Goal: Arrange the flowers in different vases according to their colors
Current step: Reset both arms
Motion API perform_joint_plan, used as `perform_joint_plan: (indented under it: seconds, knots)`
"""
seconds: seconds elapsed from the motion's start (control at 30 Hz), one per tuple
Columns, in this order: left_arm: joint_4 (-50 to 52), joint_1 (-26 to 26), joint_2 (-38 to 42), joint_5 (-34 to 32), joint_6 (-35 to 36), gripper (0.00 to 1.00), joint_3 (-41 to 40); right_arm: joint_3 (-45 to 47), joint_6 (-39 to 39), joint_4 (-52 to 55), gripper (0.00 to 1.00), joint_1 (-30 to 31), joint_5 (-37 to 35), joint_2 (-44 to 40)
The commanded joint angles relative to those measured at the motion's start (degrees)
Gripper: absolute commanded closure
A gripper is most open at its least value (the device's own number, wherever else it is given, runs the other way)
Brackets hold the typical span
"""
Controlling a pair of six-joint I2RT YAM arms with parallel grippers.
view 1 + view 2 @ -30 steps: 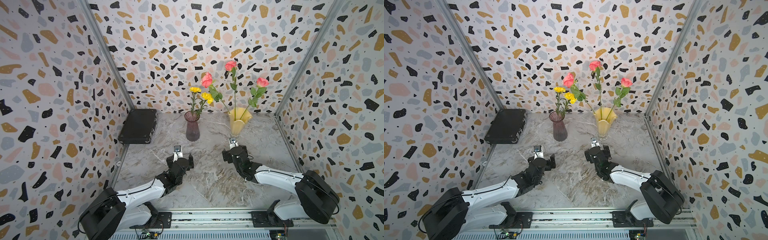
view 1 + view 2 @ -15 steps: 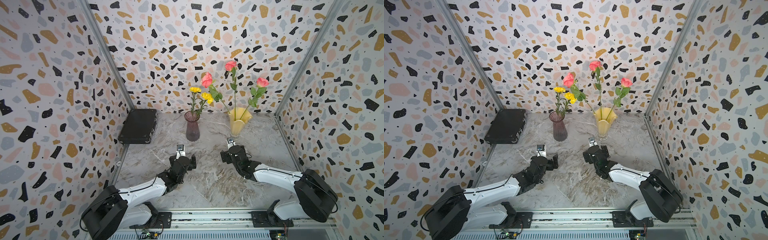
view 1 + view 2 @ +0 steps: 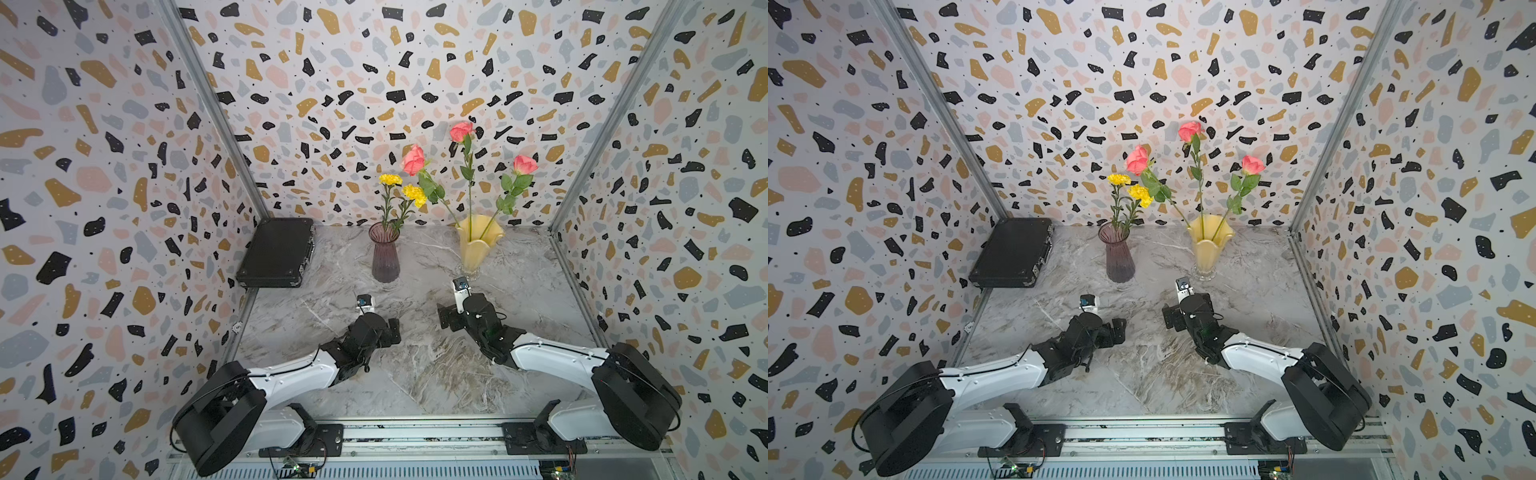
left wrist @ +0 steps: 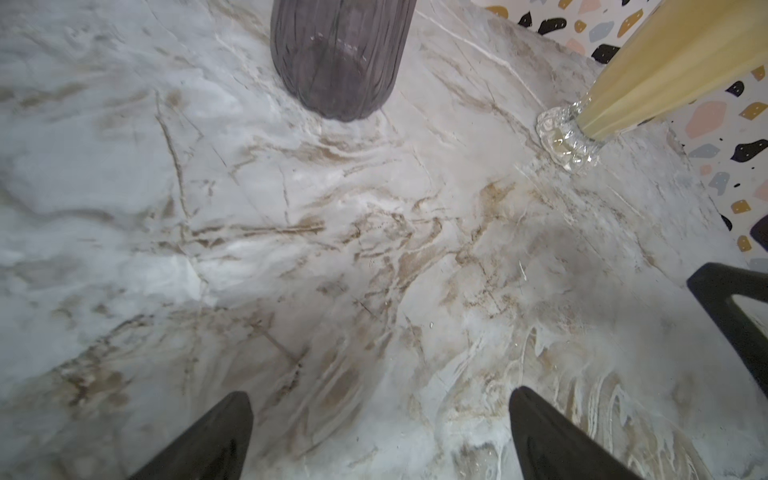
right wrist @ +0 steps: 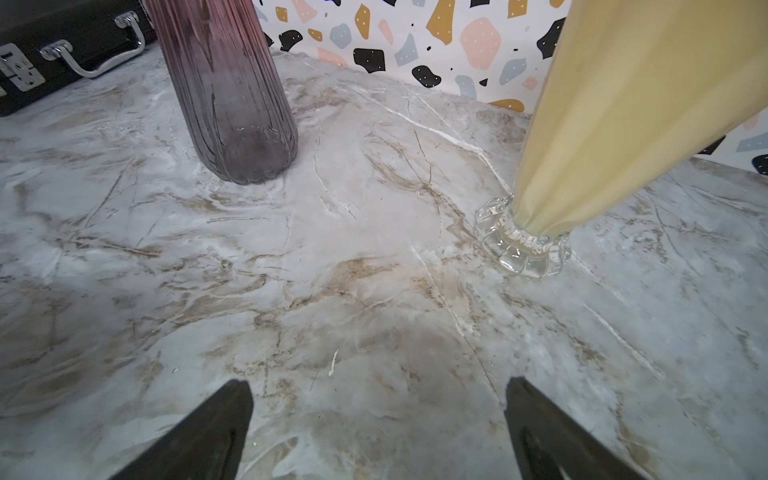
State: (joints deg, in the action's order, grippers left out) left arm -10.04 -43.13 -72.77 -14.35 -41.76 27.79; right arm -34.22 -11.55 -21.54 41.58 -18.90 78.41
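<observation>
Since a second ago the left fingers [image 4: 235, 417] have shifted right and the right fingers [image 5: 232, 409] slightly left; flowers and vases are unmoved. Both pairs stand wide apart over bare worktop [image 3: 415, 374], holding nothing. Far back, the yellow blooms [image 3: 413, 194] stand in the purple vase [image 3: 385, 257], and the pink roses [image 3: 413, 160] in the yellow vase [image 3: 478, 245] to its right.
</observation>
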Motion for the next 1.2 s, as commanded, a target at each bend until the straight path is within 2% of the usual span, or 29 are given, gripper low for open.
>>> perform_joint_plan:
  seconds: [0.0, 0.07, 0.13, 0.2, 0.23, 0.43, 0.5, 0.63, 0.8, 0.87, 1.0, 1.1, 1.17]
  knots:
    - [9.8, 0.1, 0.8, 5.3, 1.4, 0.01, 6.7, -1.3, 0.1, 1.5, 0.00, 0.3, -3.2, -5.5]
    - [17.9, 0.0, 2.0, 5.3, 4.7, 0.01, 11.0, -0.6, 3.0, 2.7, 0.00, 0.3, -8.3, -8.2]
    - [25.2, 0.1, 3.9, 4.2, 7.9, 0.01, 14.0, 0.0, 10.8, 2.1, 0.00, 0.3, -12.9, -9.7]
    - [28.3, 0.0, 6.6, 2.3, 9.3, 0.01, 14.3, 0.7, 19.6, -0.7, 0.00, 0.2, -16.5, -9.6]
    - [28.2, 0.0, 8.2, 0.7, 9.5, 0.01, 13.4, 0.8, 22.8, -2.1, 0.00, 0.2, -18.5, -8.9]
    - [18.2, 0.0, 17.7, -12.8, 8.0, 0.01, 4.0, 0.7, 30.6, -3.7, 0.00, -1.8, -27.9, -4.2]
    - [13.8, 0.0, 20.0, -12.7, 7.7, 0.01, -0.3, 2.6, 32.4, -7.0, 0.00, -3.1, -29.9, -3.3]
    - [9.5, 0.0, 23.3, -6.6, 8.0, 0.01, -6.2, 7.4, 32.2, -10.5, 0.00, -8.0, -28.7, -3.9]
    - [5.7, -0.1, 24.5, -0.9, 2.3, 0.01, -8.8, 12.5, 29.3, -10.8, 0.00, -15.8, -22.3, -7.9]
    - [5.7, 0.0, 24.0, -0.6, 0.7, 0.01, -9.7, 13.4, 28.3, -11.7, 0.00, -18.2, -20.6, -7.8]
    - [6.1, -0.1, 24.2, 0.3, 0.2, 0.01, -9.0, 13.1, 23.6, -15.9, 0.00, -23.2, -15.5, -4.3]
    - [6.9, 0.0, 23.9, -0.1, 0.7, 0.01, -8.2, 13.3, 21.1, -24.4, 0.00, -26.1, -11.3, 1.3]
    - [7.5, -0.1, 23.5, -0.9, 0.6, 0.01, -8.1, 12.7, 18.7, -26.4, 0.00, -27.9, -11.4, 4.9]
